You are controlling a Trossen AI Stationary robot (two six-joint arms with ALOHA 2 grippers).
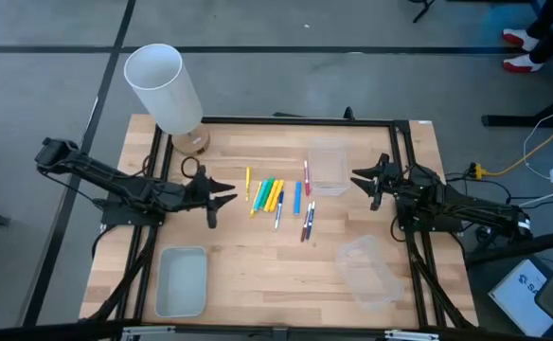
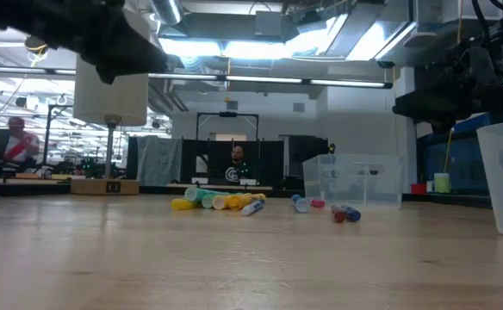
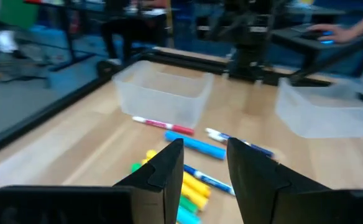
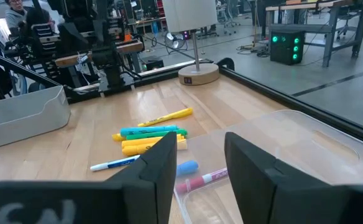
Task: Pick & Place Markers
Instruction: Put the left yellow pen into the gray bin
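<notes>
Left fingers (image 1: 227, 198) parted, empty, near markers (image 1: 275, 196); right fingers (image 1: 364, 180) parted too. Packed pile, might snag two.

Wood table (image 1: 258, 265): markers (image 1: 275, 196), trays (image 1: 326, 170), lamp (image 1: 168, 90).

**What the views leave unclear**

From above, the markers (image 1: 278, 197) are small but can be separated by colour. In the left wrist view they are blurred, some perhaps hidden behind the left gripper (image 3: 204, 163).
</notes>
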